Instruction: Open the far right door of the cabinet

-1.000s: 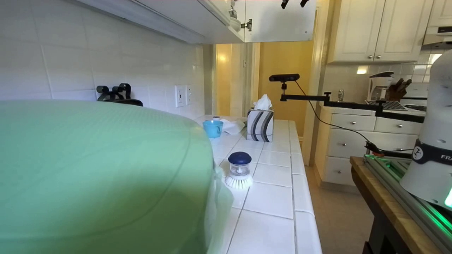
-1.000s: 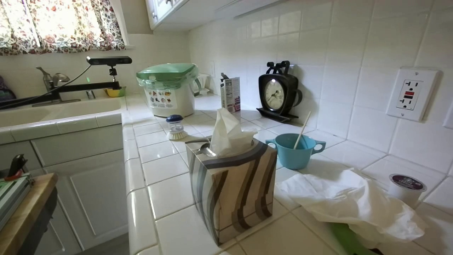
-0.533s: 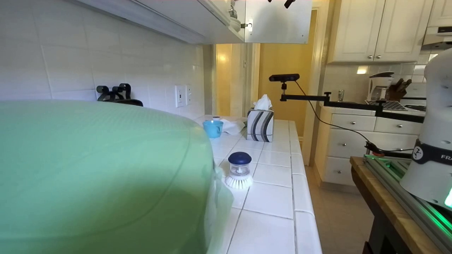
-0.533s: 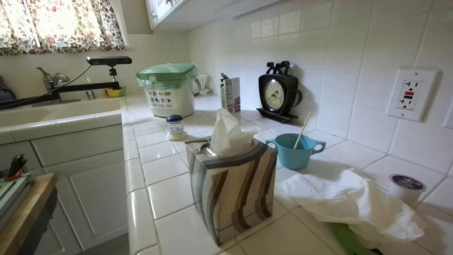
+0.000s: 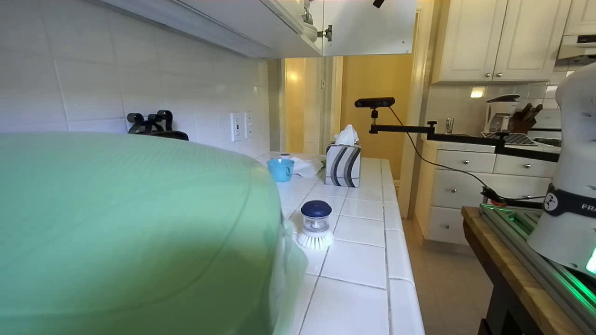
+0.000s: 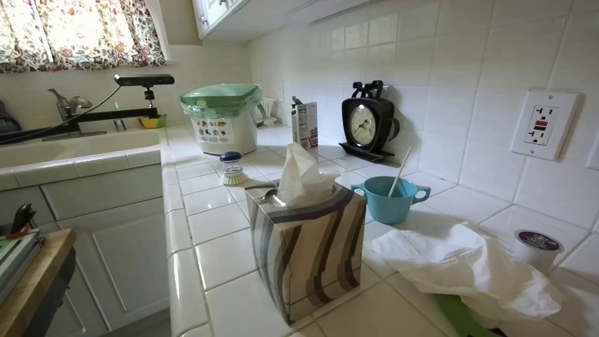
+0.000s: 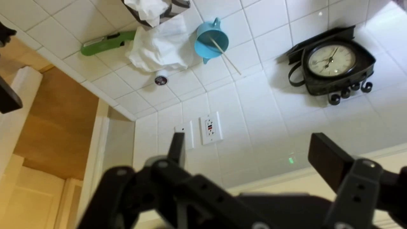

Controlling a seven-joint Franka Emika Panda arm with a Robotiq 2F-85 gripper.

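Observation:
The cabinet (image 5: 233, 28) hangs over the counter, and its underside and end doors show in an exterior view (image 6: 213, 16). The far right door (image 5: 368, 30) stands open at the far end. It swings out from its hinge, with its white inner face showing and its top cut off by the frame. Bowls or glasses show inside the cabinet beside the hinge. A dark fingertip of my gripper shows at the top edge, in front of the door's inner face. In the wrist view my gripper (image 7: 251, 156) is open with nothing between the fingers. The door's knob is hidden.
On the counter stand a striped tissue box (image 6: 309, 252), a blue cup (image 6: 390, 199), a dish brush (image 6: 231, 168), a black clock (image 7: 332, 62) and a green-lidded bin (image 6: 222, 119). A camera on a black arm (image 5: 400, 129) reaches out beside the counter.
The gripper has moved left and up in an exterior view; two fingertips showed earlier, now one. The door swung slightly, then back to about where it was a second ago.

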